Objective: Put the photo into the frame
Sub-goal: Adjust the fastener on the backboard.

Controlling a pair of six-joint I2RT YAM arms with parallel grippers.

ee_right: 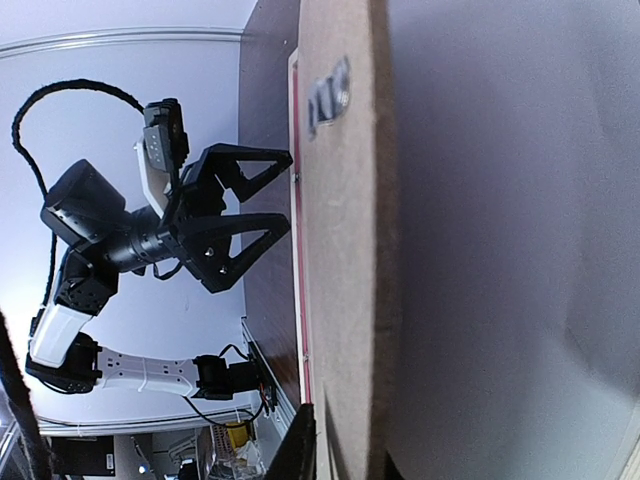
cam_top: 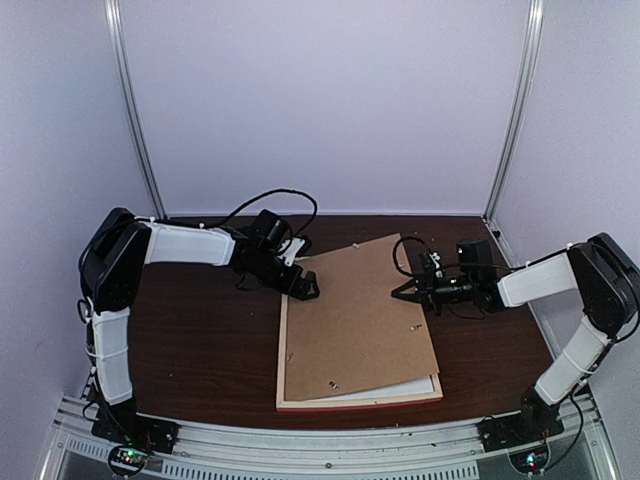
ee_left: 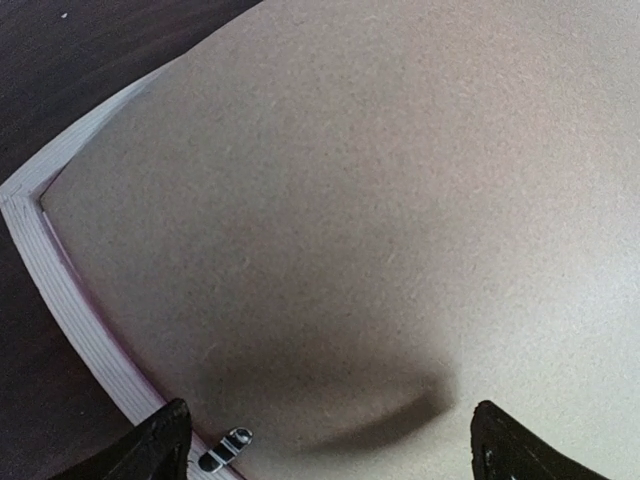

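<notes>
The right fingers (cam_top: pixel 405 292) pinch the edge of the backing board (cam_top: pixel 360 320). The left fingers (ee_left: pixel 155 450) are wide open. Move the board slowly so the frame (cam_top: pixel 282 370) does not slide.

Under the backing board (cam_top: pixel 355 320) most of the frame (cam_top: pixel 283 350) is hidden; you see only its left and near rails. A white sheet (cam_top: pixel 405 389) peeks out at the near right corner, too little showing to say what it is.

At the board's right edge, the right gripper (cam_top: pixel 400 293): you cannot tell whether it pinches. In the right wrist view the board edge is close and blurred, and one finger (ee_right: pixel 303 445) is cut off at the bottom.

In the left wrist view the left gripper (ee_left: pixel 325 450) has its fingertips (ee_left: pixel 160 450) clipped by the bottom edge. The board runs off the top and right.

The metal tabs (cam_top: pixel 333 382) on the board are small but can be made out.
</notes>
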